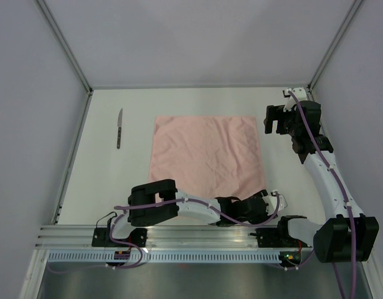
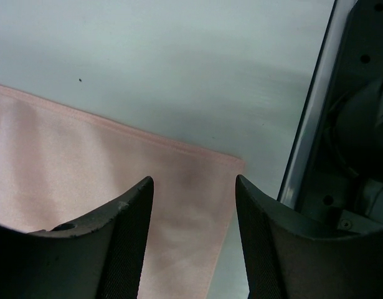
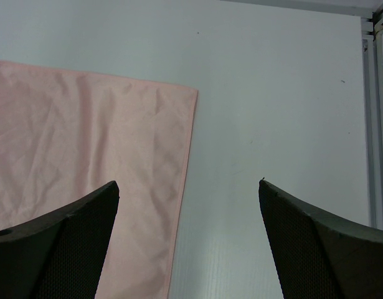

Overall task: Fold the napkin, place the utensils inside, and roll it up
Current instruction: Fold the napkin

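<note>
The salmon-pink napkin (image 1: 207, 156) lies spread flat as a large sheet in the middle of the white table. A black-handled knife (image 1: 119, 128) rests apart from it at the far left. My left gripper (image 1: 264, 195) hovers open over the napkin's near right corner; in the left wrist view that cloth (image 2: 85, 162) lies under the open left gripper (image 2: 194, 184), gripped by neither finger. My right gripper (image 1: 273, 126) stands open by the far right corner. In the right wrist view the napkin (image 3: 85, 137) has its edge running between the spread fingers of the right gripper (image 3: 188, 187).
An aluminium rail (image 1: 179, 233) carrying the arm bases runs along the near edge. Grey walls and a metal frame (image 3: 378, 124) bound the table on three sides. The right arm's dark base (image 2: 359, 156) sits just right of the left gripper.
</note>
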Available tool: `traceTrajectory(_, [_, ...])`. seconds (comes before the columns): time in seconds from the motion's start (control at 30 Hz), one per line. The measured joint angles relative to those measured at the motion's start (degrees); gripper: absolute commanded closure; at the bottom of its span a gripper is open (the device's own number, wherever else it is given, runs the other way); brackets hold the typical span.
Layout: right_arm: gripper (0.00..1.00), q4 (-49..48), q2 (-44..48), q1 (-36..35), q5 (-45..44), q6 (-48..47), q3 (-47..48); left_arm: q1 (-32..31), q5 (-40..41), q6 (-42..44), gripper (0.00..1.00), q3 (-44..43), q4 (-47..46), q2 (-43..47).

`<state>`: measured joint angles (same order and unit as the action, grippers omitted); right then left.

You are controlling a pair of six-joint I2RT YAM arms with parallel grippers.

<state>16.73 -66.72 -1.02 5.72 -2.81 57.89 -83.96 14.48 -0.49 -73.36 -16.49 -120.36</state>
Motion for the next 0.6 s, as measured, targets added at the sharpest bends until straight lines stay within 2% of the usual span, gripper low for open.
traceTrajectory(0.6, [0.02, 0.0, -0.2, 0.0, 0.0, 0.0, 0.0, -0.5, 0.0, -3.2, 0.39, -1.4, -3.8, -4.0])
